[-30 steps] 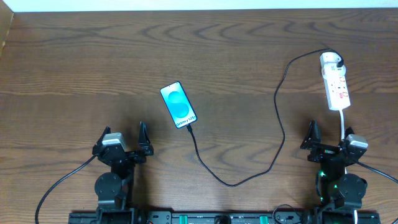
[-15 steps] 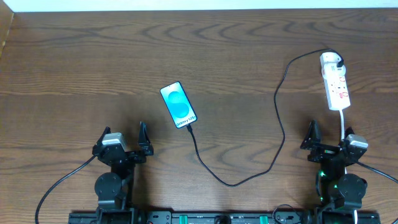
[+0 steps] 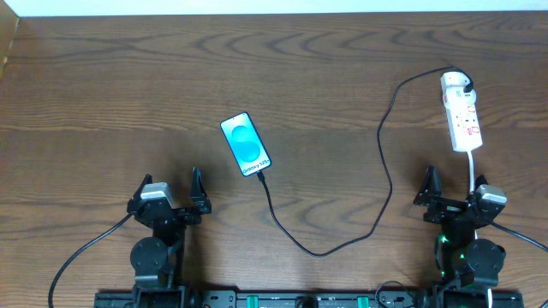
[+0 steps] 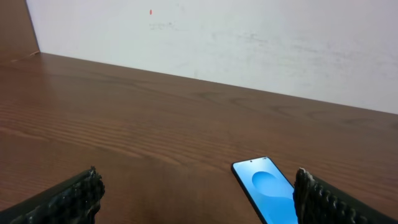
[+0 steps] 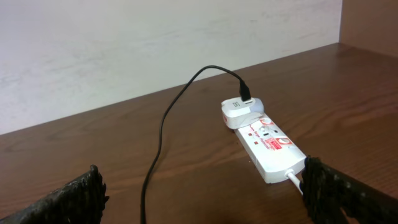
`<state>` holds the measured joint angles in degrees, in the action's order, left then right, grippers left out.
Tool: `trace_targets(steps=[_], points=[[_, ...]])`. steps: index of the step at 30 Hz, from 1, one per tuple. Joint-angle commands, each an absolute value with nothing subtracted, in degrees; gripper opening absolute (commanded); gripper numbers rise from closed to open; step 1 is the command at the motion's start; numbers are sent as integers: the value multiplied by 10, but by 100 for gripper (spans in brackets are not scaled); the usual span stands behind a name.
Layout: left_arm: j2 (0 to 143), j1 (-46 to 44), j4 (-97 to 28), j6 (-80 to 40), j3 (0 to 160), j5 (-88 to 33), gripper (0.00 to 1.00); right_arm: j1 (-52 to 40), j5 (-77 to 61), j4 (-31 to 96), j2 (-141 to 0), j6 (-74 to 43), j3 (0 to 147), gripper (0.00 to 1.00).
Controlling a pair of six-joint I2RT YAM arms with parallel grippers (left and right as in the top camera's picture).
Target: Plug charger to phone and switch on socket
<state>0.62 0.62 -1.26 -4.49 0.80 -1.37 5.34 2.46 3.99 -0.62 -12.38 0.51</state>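
The phone [image 3: 246, 145] lies face up at the table's middle, its blue screen lit; it also shows in the left wrist view [image 4: 268, 194]. The charger cable [image 3: 385, 184] runs from the phone's near end in a loop to its white plug [image 3: 453, 83], which sits in the socket [image 3: 463, 118], a white power strip at the far right. The socket [image 5: 268, 145] and plug [image 5: 240, 113] show in the right wrist view. My left gripper [image 3: 171, 198] is open and empty near the front edge, left of the phone. My right gripper [image 3: 452, 195] is open and empty, just in front of the socket.
The socket's white cord [image 3: 473, 167] runs toward the right arm's base. A white wall [image 4: 249, 43] bounds the table's far edge. A wooden panel [image 5: 370, 25] stands at the far right.
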Motion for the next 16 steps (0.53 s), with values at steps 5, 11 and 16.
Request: trace_targets(steps=[5, 11, 16], points=[[3, 4, -41, -43, 2, -4, 99, 51, 31, 40, -3, -117, 3, 99], [3, 4, -41, -43, 2, -4, 99, 51, 31, 40, -3, -117, 3, 99], [3, 4, -41, -43, 2, -4, 99, 51, 31, 40, -3, -117, 3, 99]])
